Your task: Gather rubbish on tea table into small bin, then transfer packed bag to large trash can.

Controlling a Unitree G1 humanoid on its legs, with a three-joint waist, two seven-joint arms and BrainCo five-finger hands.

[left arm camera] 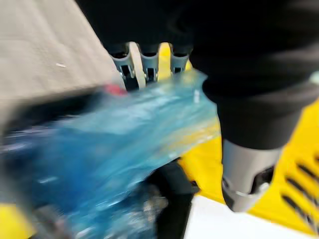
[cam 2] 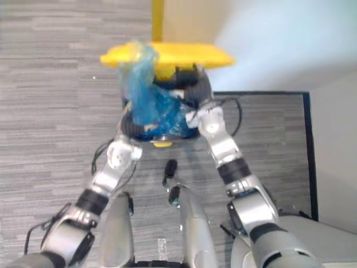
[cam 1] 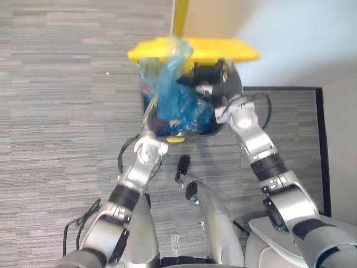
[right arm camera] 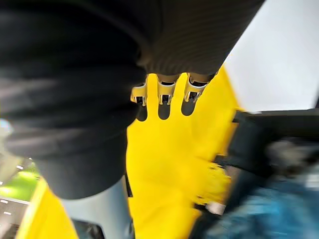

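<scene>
A blue plastic bag point(cam 1: 175, 95) full of rubbish hangs over the open mouth of the large dark trash can point(cam 1: 215, 127). My left hand point(cam 1: 149, 114) is up against the bag's left side. In the left wrist view its fingers point(left arm camera: 149, 64) and thumb are spread open beside the bag point(left arm camera: 99, 159). The can's yellow lid point(cam 1: 223, 50) stands raised behind the bag. My right hand point(cam 2: 195, 84) sits right under the lid's front edge, and in its wrist view the hand point(right arm camera: 75, 74) is pressed close to the lid point(right arm camera: 169, 159).
Grey carpet point(cam 1: 56, 84) lies to the left of the can and in front of it. A pale wall point(cam 1: 295, 39) with a dark skirting strip point(cam 1: 321, 145) closes the right side. A yellow upright point(cam 1: 179, 17) rises behind the lid.
</scene>
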